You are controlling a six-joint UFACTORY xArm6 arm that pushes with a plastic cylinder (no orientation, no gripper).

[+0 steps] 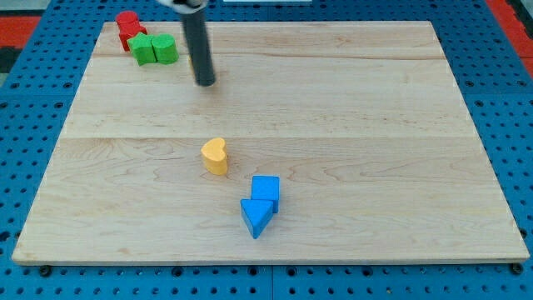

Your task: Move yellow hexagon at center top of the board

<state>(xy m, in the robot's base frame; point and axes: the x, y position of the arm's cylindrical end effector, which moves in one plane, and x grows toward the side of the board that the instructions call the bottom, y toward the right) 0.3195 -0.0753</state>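
Observation:
A yellow block [215, 155], rounded and heart-like in outline, sits a little left of the board's middle. I see no clear yellow hexagon. My tip [205, 82] is the lower end of a dark rod that comes down from the view's top. It is moving at or just over the board well above the yellow block, apart from it, and just right of the green blocks.
Two red blocks sit at the board's top left corner, with a green star [155, 49] touching them below right and a green round block right of the star. A blue cube [266, 189] and a blue triangle [256, 217] touch each other below right of the yellow block. The wooden board [375, 125] lies on a blue pegboard.

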